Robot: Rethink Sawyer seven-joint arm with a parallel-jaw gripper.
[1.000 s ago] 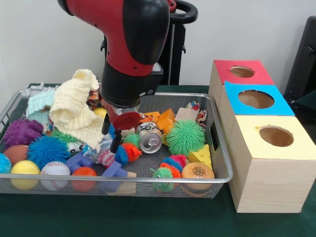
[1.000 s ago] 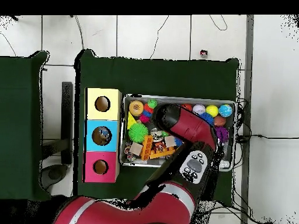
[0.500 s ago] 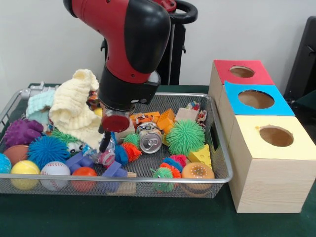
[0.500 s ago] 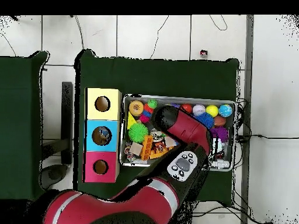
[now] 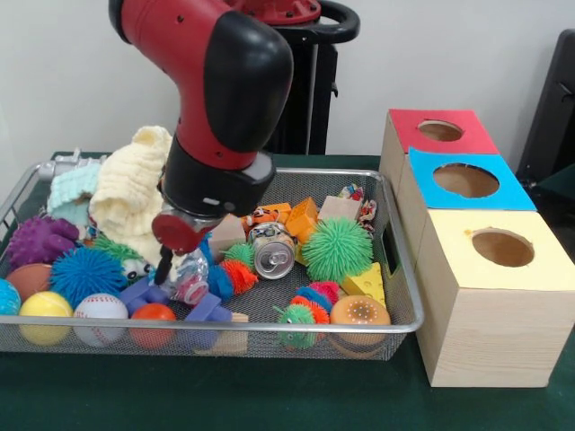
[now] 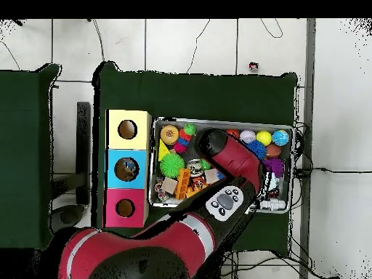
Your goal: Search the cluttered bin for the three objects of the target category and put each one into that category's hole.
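A wire mesh bin point(image 5: 269, 329) is packed with toys. Among them are a green spiky ball point(image 5: 337, 249), a soda can point(image 5: 272, 251), a cheese wedge point(image 5: 364, 283), a donut point(image 5: 359, 312), a baseball point(image 5: 101, 310) and a blue spiky ball point(image 5: 87, 272). My gripper point(image 5: 166, 265) hangs low over the bin's left-centre, by a crinkled clear wrapper point(image 5: 190, 283) and a blue block point(image 5: 144, 292). I see nothing held. In the overhead view the red arm point(image 6: 225, 152) covers the gripper. Beside the bin stand a red box point(image 5: 440, 132), a blue box point(image 5: 465, 180) and a yellow box point(image 5: 501, 249), each with a round hole.
A cream knitted cloth point(image 5: 135, 202) is heaped at the bin's back left, just behind the arm. A purple spiky toy point(image 5: 40, 241), a yellow ball point(image 5: 45, 310) and an orange ball point(image 5: 153, 314) fill the left end. From above, the boxes point(image 6: 127, 168) line the bin's left side.
In the front view the arm has shifted slightly left, keeping the gripper by the wrapper and blue block. Nothing was picked up.
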